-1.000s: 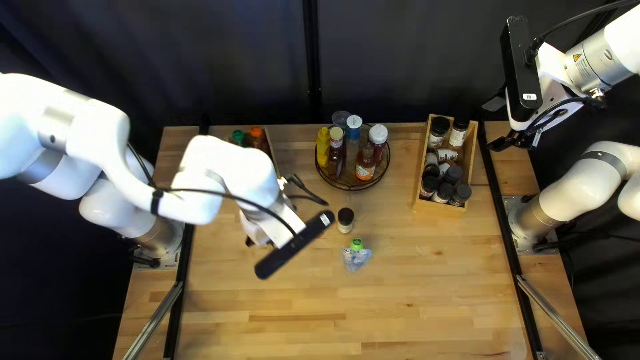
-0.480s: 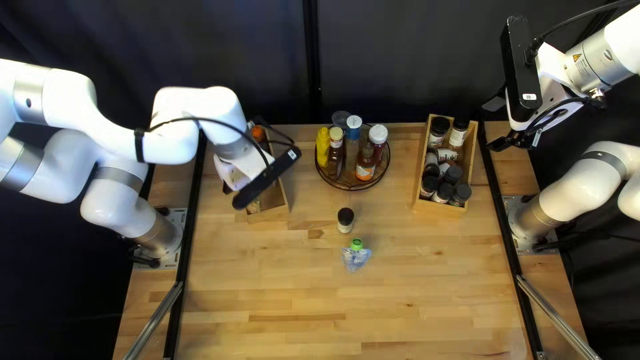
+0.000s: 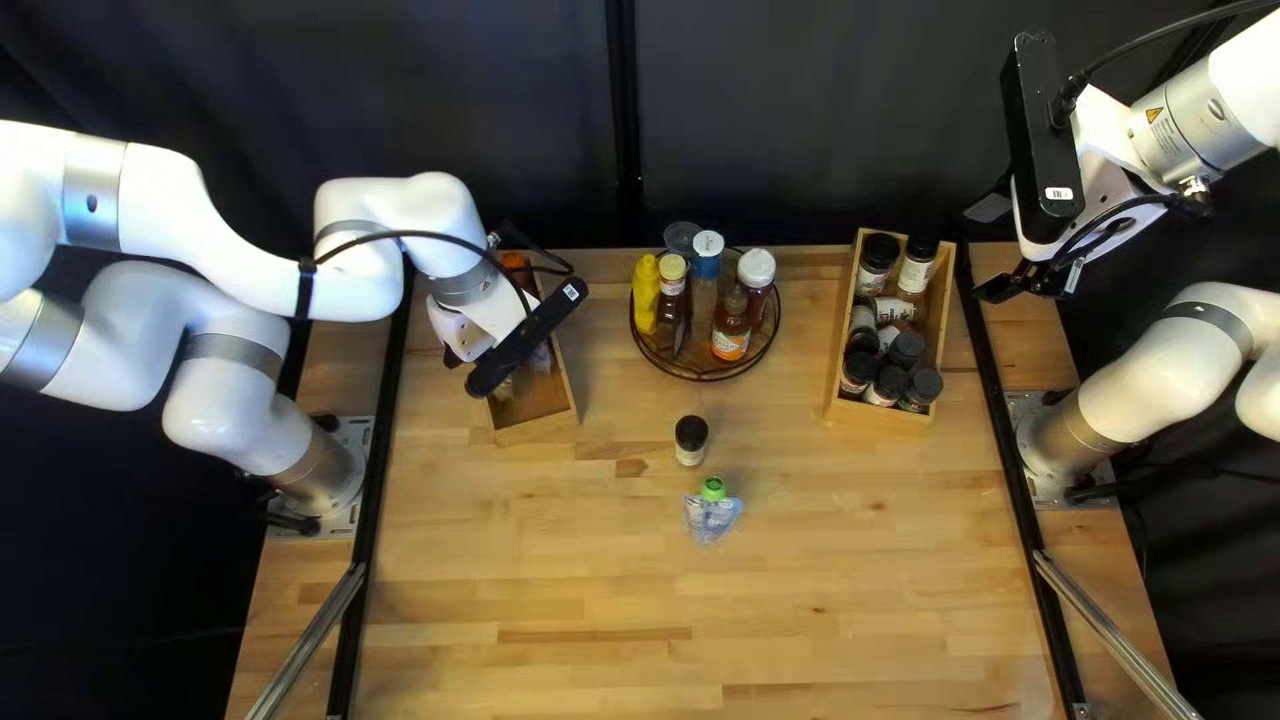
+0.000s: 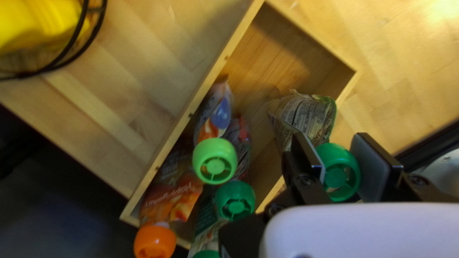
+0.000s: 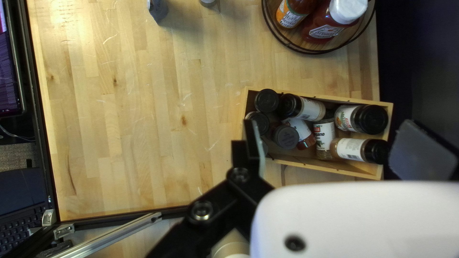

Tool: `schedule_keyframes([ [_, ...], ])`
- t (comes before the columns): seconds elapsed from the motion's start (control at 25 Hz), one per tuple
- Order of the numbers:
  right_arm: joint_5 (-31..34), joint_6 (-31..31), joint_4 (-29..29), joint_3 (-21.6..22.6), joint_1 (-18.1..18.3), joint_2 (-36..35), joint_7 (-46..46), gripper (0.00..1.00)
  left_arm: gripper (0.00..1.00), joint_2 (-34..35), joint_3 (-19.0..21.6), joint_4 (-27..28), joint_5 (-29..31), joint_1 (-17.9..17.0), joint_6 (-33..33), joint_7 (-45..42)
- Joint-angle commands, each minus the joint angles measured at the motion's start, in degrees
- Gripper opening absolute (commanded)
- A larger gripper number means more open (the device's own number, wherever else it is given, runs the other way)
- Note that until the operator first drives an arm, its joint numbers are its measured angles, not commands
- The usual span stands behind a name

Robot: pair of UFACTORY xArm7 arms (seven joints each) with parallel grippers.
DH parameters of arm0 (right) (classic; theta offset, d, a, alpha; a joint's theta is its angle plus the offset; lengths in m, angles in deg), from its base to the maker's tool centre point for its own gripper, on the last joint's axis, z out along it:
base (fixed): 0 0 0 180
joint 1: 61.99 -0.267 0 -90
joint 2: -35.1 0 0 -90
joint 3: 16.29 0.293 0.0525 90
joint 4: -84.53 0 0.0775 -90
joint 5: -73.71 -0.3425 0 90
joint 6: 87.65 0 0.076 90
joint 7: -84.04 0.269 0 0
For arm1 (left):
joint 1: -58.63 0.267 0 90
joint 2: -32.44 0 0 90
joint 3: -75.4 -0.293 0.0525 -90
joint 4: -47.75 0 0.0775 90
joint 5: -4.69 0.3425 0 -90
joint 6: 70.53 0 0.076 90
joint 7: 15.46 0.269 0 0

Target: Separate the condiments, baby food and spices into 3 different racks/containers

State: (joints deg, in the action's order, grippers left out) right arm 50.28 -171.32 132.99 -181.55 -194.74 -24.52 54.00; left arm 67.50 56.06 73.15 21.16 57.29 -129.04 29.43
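"What's around on the worktop (image 3: 800,587)?"

"A spice jar (image 3: 691,442) stands near the middle, with a pouch (image 3: 712,514) with a light green cap just nearer the near edge. Behind them is the round tray (image 3: 704,379), between the two boxes. The left arm (image 3: 354,280) crosses over the left box (image 3: 538,430) and hides part of it from above."

"And the left end effector (image 3: 454,354)?"

"Closed onto the dark green cap (image 4: 338,172) of a food pouch (image 4: 306,114), one finger at each side. The pouch's body is over the left box, by its side wall; I can't tell whether it rests on anything."

"The right one?"

"That end effector (image 3: 990,251) is spread wide with nothing in its grasp, up beside the right box (image 3: 880,412)."

"What's in the containers?"

"Left box: more pouches, with orange (image 4: 155,241), light green (image 4: 215,160) and dark green (image 4: 234,200) caps. Round tray: a yellow bottle (image 3: 646,295), a white-capped ketchup bottle (image 3: 756,271) and other sauce bottles. Right box: black-lidded spice jars (image 5: 311,109), some tipped on their sides."
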Motion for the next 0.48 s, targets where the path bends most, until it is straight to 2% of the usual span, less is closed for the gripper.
schedule_keyframes([
  [0.04, 0.0, 0.0, 0.0, 0.0, 0.0, 0.0, 0.0, 1.00, 1.00, 0.5, 3.5, -0.4, 1.5, 0.6, 0.2, -5.2],
  [0.24, 0.0, 0.0, 0.0, 0.0, 0.0, 0.0, 0.0, 1.00, 1.00, -2.6, 6.3, 2.4, -3.0, -3.3, 0.3, -8.8],
  [0.48, 0.0, 0.0, 0.0, 0.0, 0.0, 0.0, 0.0, 1.00, 1.00, -14.0, 10.5, 10.5, -12.3, -11.6, 5.3, -13.6],
])
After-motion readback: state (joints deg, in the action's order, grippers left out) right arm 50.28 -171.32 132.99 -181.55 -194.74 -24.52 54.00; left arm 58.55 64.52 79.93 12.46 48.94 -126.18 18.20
